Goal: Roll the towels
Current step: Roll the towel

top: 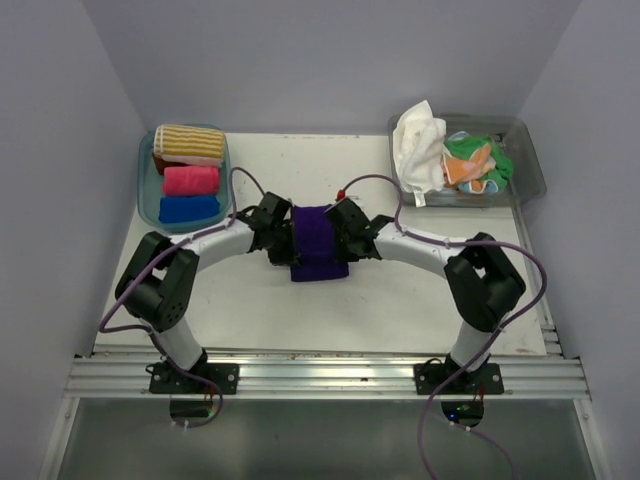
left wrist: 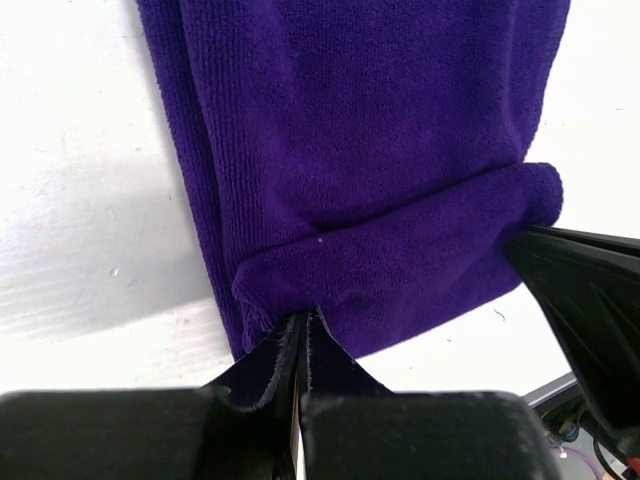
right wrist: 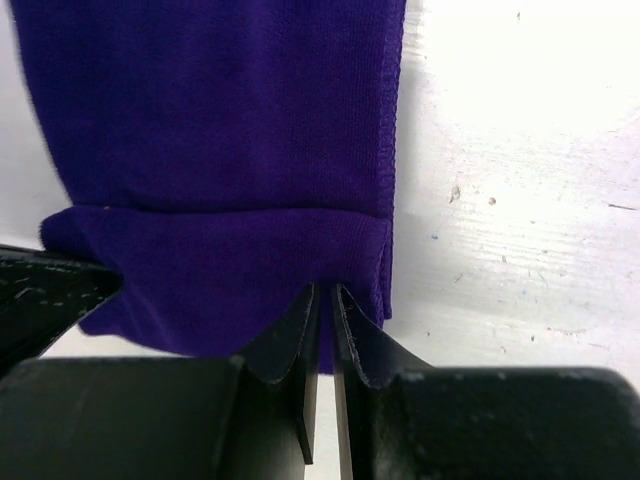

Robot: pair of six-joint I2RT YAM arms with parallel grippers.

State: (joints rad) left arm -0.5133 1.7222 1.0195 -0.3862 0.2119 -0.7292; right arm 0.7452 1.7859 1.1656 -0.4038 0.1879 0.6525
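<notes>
A purple towel (top: 320, 245) lies as a long folded strip in the middle of the table, one end turned over into a short fold (left wrist: 400, 270). My left gripper (top: 283, 232) is shut on the left corner of that fold (left wrist: 303, 318). My right gripper (top: 345, 225) is shut on the right corner, with purple cloth between its narrow jaws (right wrist: 322, 295). The rest of the strip (right wrist: 220, 110) lies flat beyond the fold. Each wrist view shows the other gripper's finger at its edge.
A teal tub (top: 147, 190) at the back left holds a rolled striped towel (top: 188, 142), a pink one (top: 190, 180) and a blue one (top: 188, 209). A clear tub (top: 530, 170) at the back right holds loose white (top: 420, 150), orange (top: 470, 165) and green (top: 497, 160) towels.
</notes>
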